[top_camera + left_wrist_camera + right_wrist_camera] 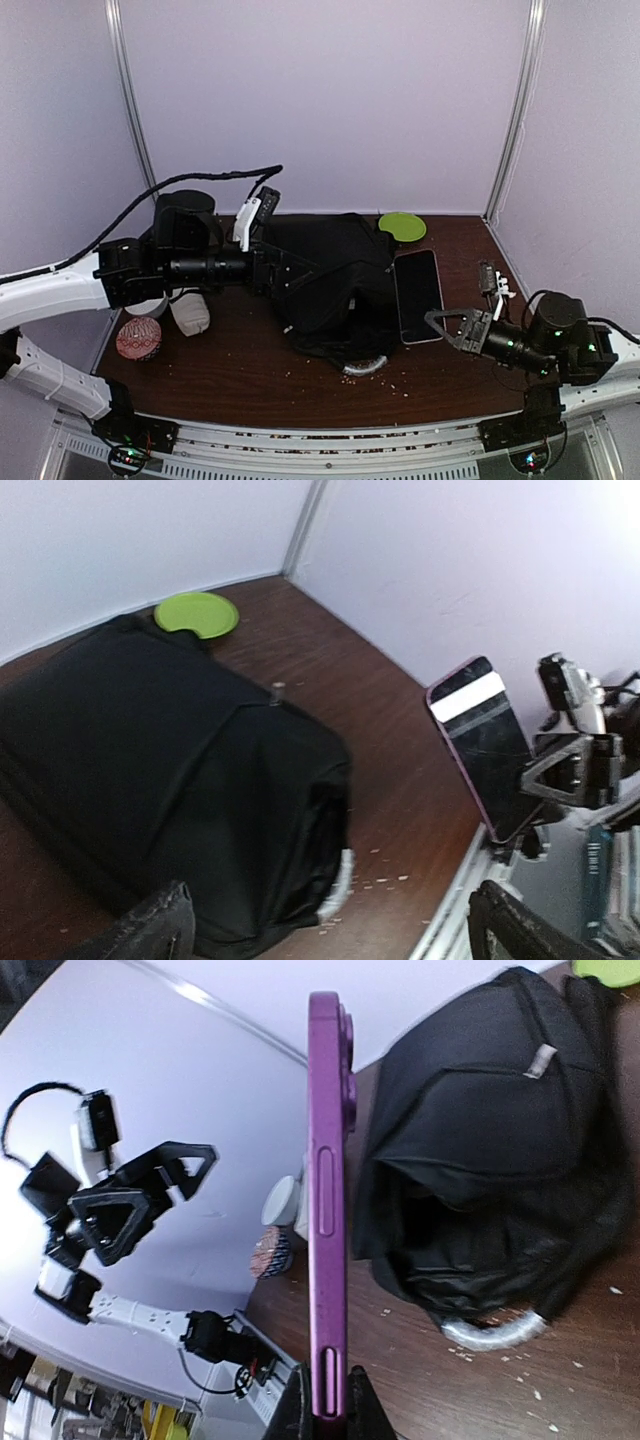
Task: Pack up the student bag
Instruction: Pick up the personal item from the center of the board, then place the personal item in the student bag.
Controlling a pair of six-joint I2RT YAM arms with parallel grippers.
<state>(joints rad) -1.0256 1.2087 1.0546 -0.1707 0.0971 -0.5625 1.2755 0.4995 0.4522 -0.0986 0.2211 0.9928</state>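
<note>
A slumped black fabric backpack point(335, 275) lies mid-counter point(250, 370). At its left side is the left gripper point(150, 1195), fingers spread wide. To its right, the right gripper point(325, 1405) pinches a purple phone point(328, 1210). Bare crumb-strewn counter lies in front of the backpack, and a green plate point(402, 226) sits behind it.

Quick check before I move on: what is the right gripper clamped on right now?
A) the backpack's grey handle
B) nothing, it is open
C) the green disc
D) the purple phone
D: in the right wrist view the right gripper is pinched on one end of the purple phone, which stands edge-on beside the black backpack.
</note>
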